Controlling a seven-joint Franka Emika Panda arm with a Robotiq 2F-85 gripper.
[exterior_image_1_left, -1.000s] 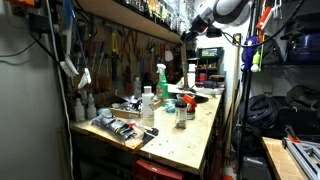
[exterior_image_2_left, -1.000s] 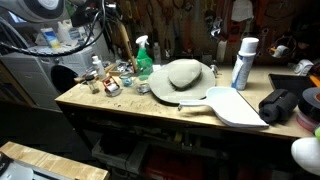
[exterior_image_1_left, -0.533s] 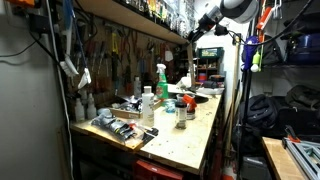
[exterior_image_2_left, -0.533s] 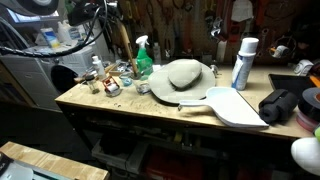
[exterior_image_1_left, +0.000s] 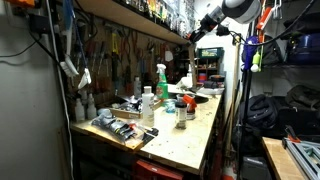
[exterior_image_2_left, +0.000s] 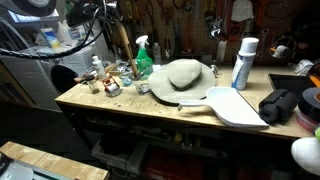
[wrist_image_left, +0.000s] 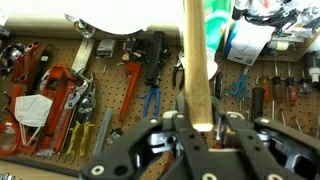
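In the wrist view my gripper (wrist_image_left: 200, 122) is shut on a light wooden handle (wrist_image_left: 197, 55) that runs straight away from the jaws towards a white object at the top edge. Behind it hangs a pegboard of hand tools (wrist_image_left: 60, 90). In an exterior view the gripper (exterior_image_1_left: 203, 27) is high above the far end of the workbench (exterior_image_1_left: 190, 140), beside the shelf. In an exterior view a wooden stick (exterior_image_2_left: 121, 45) slants down at the back left of the bench, next to the green spray bottle (exterior_image_2_left: 143, 57).
The bench carries a grey hat (exterior_image_2_left: 183, 74), a white flat scoop-shaped piece (exterior_image_2_left: 235, 106), a white spray can (exterior_image_2_left: 243, 62), a black bag (exterior_image_2_left: 283, 105), and bottles and jars (exterior_image_1_left: 150, 105). A tray of small tools (exterior_image_1_left: 122, 128) lies near the front edge.
The arm has shifted slightly to the right in an exterior view. The things on the bench have not moved.
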